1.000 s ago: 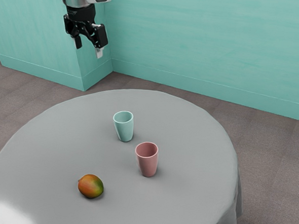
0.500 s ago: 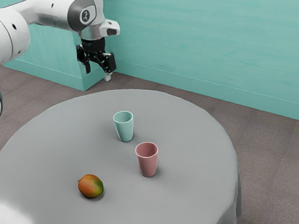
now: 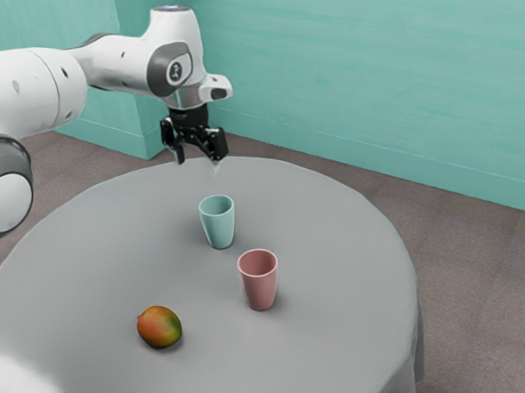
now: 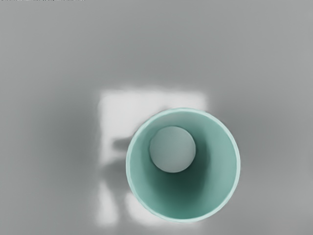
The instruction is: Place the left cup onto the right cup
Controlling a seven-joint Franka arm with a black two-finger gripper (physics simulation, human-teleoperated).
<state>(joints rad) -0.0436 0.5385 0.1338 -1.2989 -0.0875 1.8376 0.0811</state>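
ROBOT ARM POISED OVER 2 CUPS: A white Franka arm (image 3: 83, 70) reaches in from the exterior view's left over a round grey counter (image 3: 348, 255). Its black pincer (image 3: 196, 156) hangs in the air above the counter's far edge, released, its 2 fingers spread with nothing between them. Below it and a little nearer the camera, the teal cup (image 3: 216, 220) stands on the counter, mouth up and well clear of the fingertips. The pink cup (image 3: 257, 278) stands upright near it, toward the exterior view's right and closer to the camera; the 2 cups do not touch. A red-and-green mango (image 3: 159, 326) lies toward the counter's near edge, to the exterior view's left of the pink cup and well apart from both cups. The wrist view looks straight down into the teal cup (image 4: 183, 164), showing its round rim, inner wall and pale bottom. Bare grey counter (image 4: 49, 73) lies around it, with a bright patch of reflected light beside it. A teal wall (image 3: 386, 70) and brown floor (image 3: 481, 263) lie behind.
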